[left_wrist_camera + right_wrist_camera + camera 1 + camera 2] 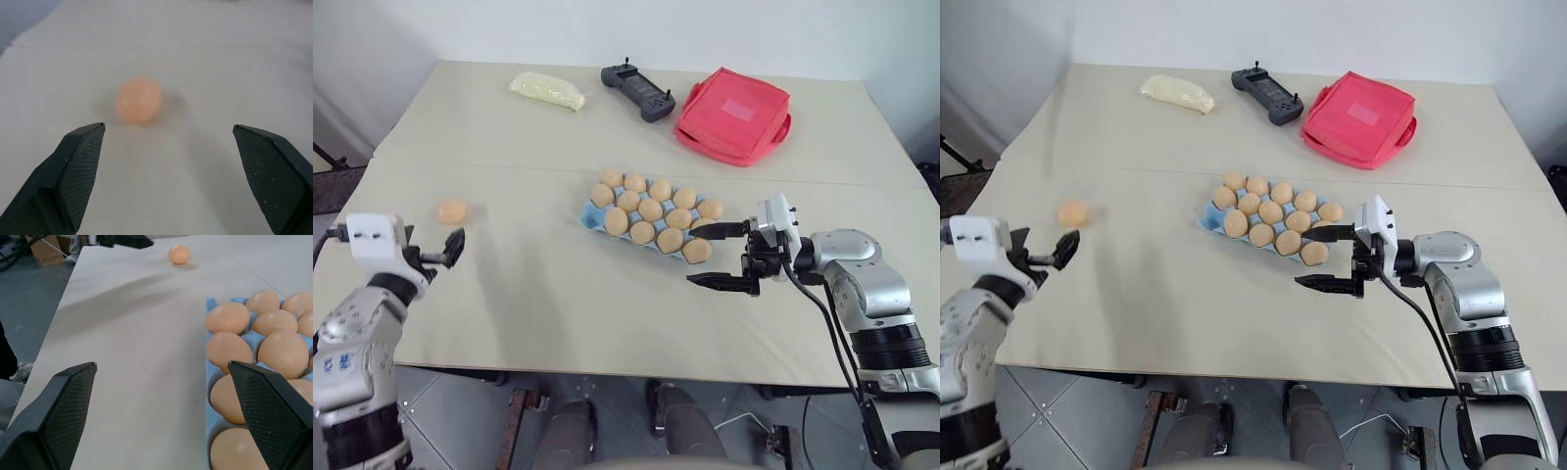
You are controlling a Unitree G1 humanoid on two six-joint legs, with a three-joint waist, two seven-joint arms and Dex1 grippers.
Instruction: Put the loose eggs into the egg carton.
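- Left gripper (168, 142): fingers spread, empty, facing one pale orange-tan loose egg (452, 211) on the beige table (538, 294).
- Right gripper (717, 255): fingers spread, empty, beside the light blue moulded egg carton (591, 212) (cups hold eggs).

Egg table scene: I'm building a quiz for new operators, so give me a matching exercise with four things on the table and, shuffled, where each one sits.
Things:
1. loose egg
2. egg carton
3. red bag
4. yellow packet

Places:
A. far side of the table, to the right of the black controller
B. alone on the table, just ahead of the open left gripper
C. far side, to the left of the controller
D. mid-table, next to the open right gripper

Pairs: 1-B, 2-D, 3-A, 4-C
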